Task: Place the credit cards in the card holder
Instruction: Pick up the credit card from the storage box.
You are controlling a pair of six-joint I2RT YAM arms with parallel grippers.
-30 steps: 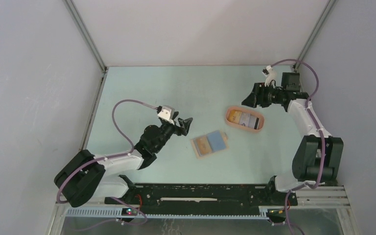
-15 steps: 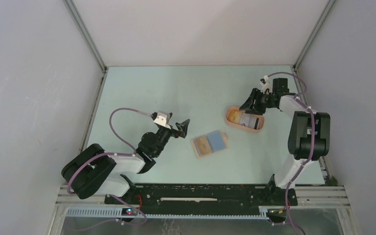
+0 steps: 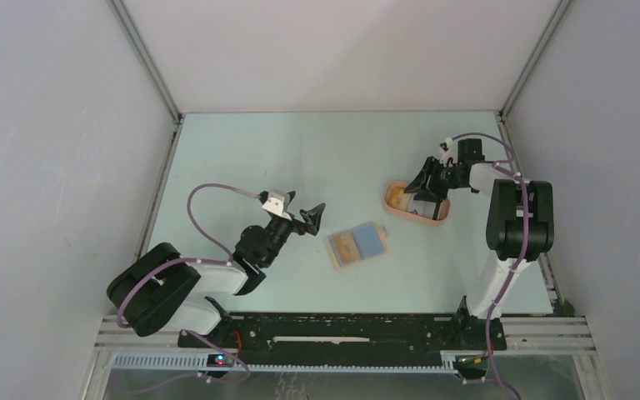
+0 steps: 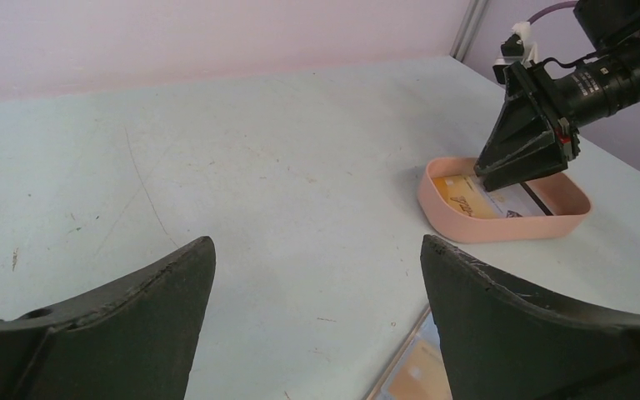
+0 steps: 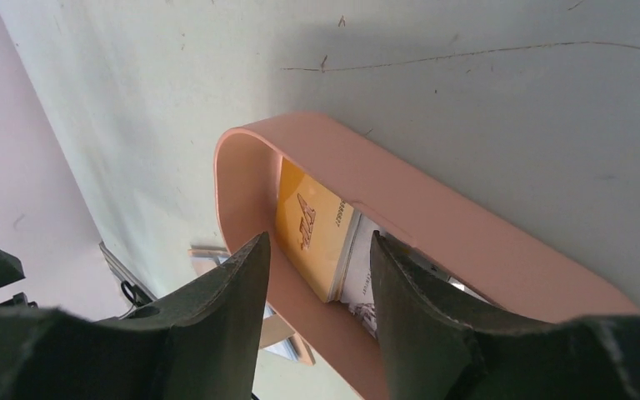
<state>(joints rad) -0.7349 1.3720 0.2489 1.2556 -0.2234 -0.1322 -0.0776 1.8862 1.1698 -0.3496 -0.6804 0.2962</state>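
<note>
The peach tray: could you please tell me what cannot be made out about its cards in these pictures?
- Top external: the cards in the peach tray are too small to count; the right gripper overlaps them.
- Right wrist: its fingers cover most cards beside the orange card.
- Left wrist: the tray wall hides the cards' near edges.

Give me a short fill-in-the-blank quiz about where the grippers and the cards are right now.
The right gripper hangs over the peach tray, which holds more ____. The left gripper's open jaws hold ____. The card holder lies open, showing an orange card and a ____ one.
Missing: cards; nothing; blue.
</note>
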